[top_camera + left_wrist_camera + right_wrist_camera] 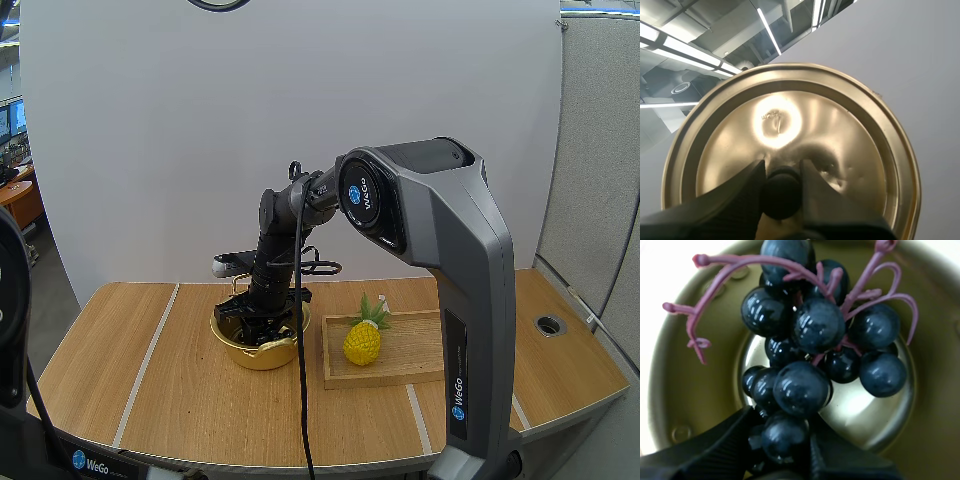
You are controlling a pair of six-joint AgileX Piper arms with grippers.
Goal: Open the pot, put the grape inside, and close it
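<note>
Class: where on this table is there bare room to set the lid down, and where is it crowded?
Free: the table left of the pot, and the near strip before pot and wooden tray. Crowded: the middle, with the right gripper holding grapes in the pot, beside the tray with its pineapple.

The pot (pixel 265 358) is stuffed — the right gripper (pixel 782 440) and the grapes (pixel 810 350) fill it. A tray (pixel 390 380) with a pineapple (pixel 362 342) stands close on its right — bare table (pixel 130 370) on its left.

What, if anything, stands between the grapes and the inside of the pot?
Nothing visible. The right gripper holds the grapes inside the open pot; the lid is off, pinched by its knob in the left gripper.
</note>
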